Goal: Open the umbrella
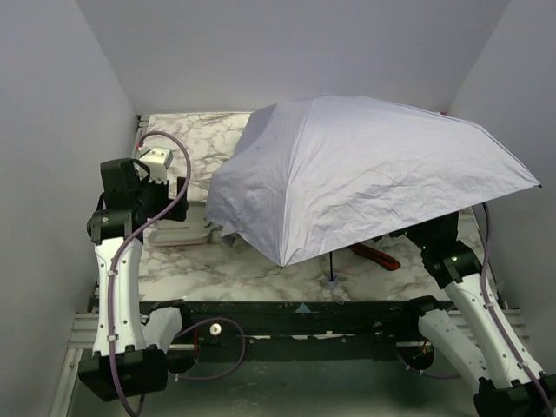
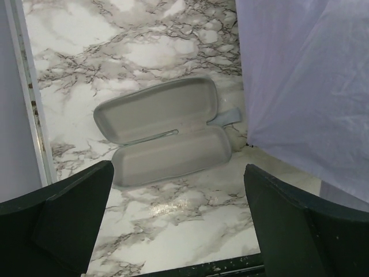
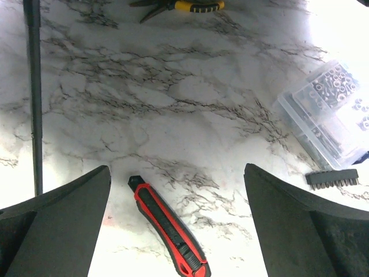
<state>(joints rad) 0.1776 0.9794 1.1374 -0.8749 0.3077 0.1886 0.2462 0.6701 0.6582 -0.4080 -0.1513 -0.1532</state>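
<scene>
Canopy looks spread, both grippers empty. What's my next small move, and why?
Probably ease the right gripper straight back from under the umbrella, nothing more. It is already spread, the left gripper and the right are open and empty, and the black shaft stands close on the right one's left, so sideways motion could knock it.

White shells, black joints on my left arm (image 1: 117, 287) and right arm (image 1: 476, 317), purple cables (image 1: 180, 174) alongside; left gripper (image 2: 179, 166), right gripper (image 3: 179, 167) matte black.
</scene>
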